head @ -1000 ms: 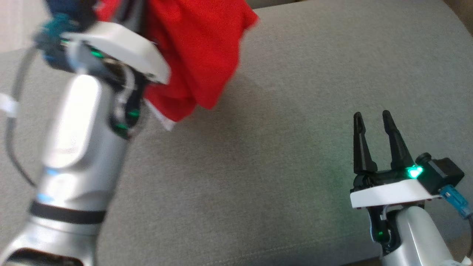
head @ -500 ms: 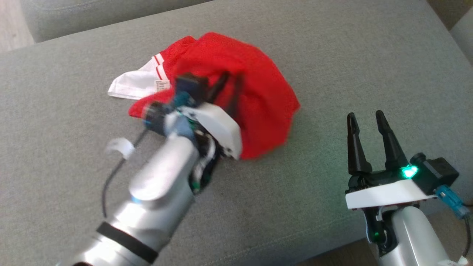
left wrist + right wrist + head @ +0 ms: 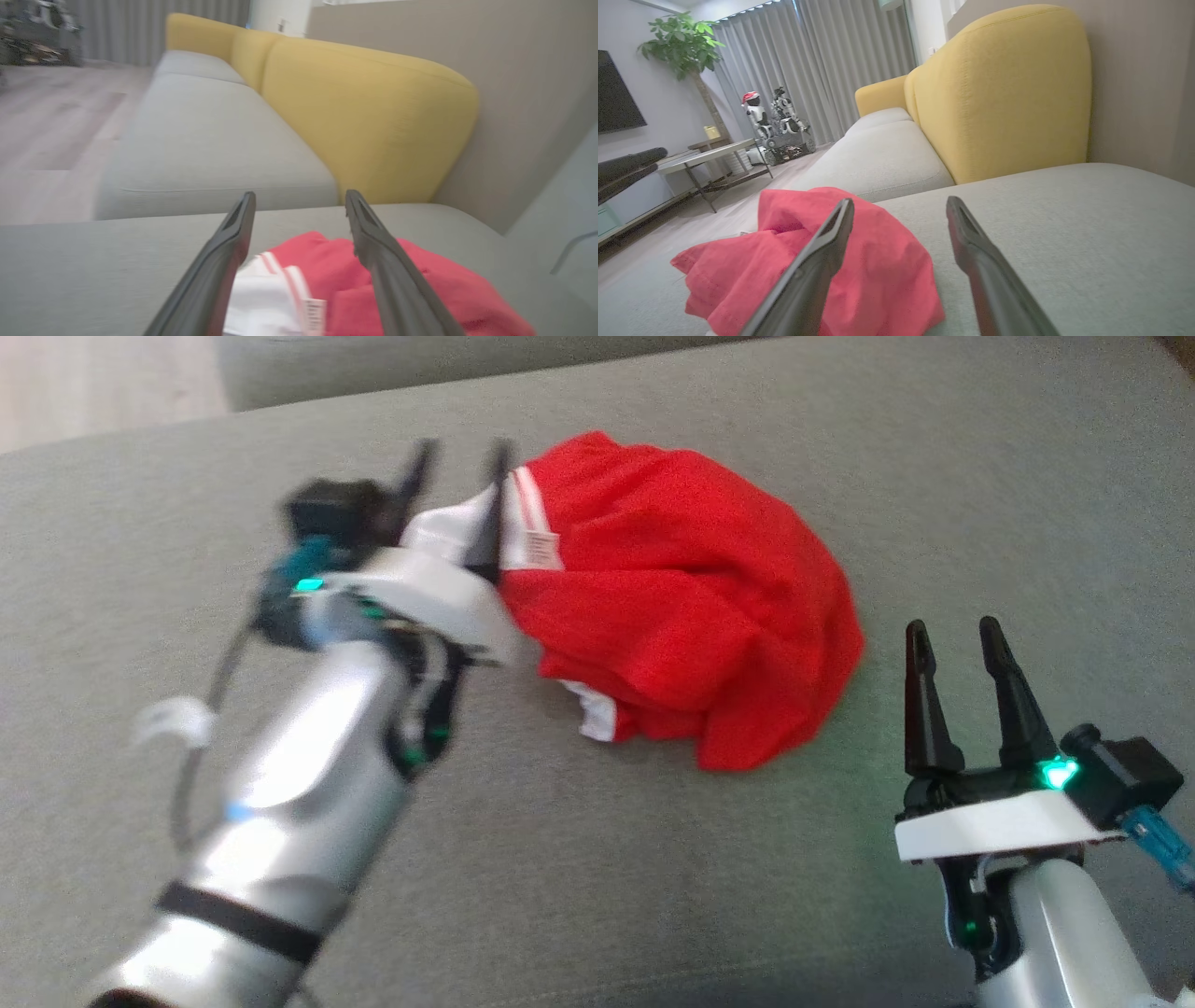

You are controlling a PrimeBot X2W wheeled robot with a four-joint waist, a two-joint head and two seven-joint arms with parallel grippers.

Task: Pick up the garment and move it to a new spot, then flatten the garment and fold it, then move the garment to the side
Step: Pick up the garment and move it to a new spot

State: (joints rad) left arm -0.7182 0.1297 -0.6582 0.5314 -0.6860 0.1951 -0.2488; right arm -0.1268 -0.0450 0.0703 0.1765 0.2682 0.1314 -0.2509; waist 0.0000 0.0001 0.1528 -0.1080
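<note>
The garment (image 3: 691,607) is red with a white, red-striped panel (image 3: 523,523) and lies crumpled in a heap on the grey seat cushion (image 3: 653,877). My left gripper (image 3: 462,453) is open at the heap's left end, its fingers straddling the white panel with nothing gripped. The left wrist view shows that gripper (image 3: 300,195) spread wide just above the garment (image 3: 420,289). My right gripper (image 3: 952,625) stands open just right of the heap, apart from it. In the right wrist view the garment (image 3: 784,252) lies left of and behind that gripper (image 3: 900,201).
A yellow backrest (image 3: 364,116) rises behind the cushion, with another grey seat (image 3: 205,140) beyond it. Wooden floor (image 3: 93,383) lies off the cushion's far left. A low table (image 3: 705,158), another robot (image 3: 775,121) and a plant (image 3: 682,42) stand across the room.
The garment hung from my raised, shut left gripper; it now lies in a heap on the cushion. The left gripper has opened and let go. The head camera shifted; the right gripper stayed.
</note>
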